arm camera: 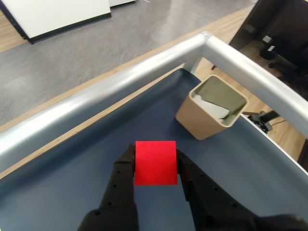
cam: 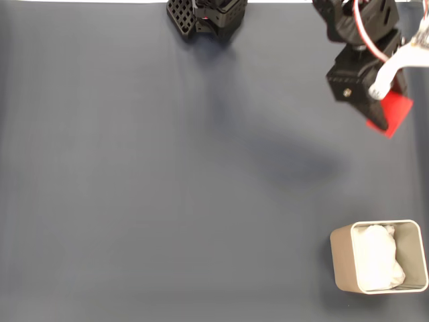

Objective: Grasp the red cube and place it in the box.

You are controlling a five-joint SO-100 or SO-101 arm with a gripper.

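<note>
Between end effector (arm camera: 155, 166) fingers | red cube (arm camera: 155, 162) clamped | box (arm camera: 211, 108) apart

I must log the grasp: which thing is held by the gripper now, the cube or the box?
The red cube, clamped in the gripper; the box stands apart.

1. Red cube (arm camera: 155, 162): matt, smooth faces.
2. Box (arm camera: 210, 111): beige, smooth thin walls, possibly plastic.
3. Gripper (arm camera: 156, 166): black matt plastic.
4. Table cover (cam: 167, 201): dark matt cloth.
5. Rail (arm camera: 120, 84): brushed metal.
</note>
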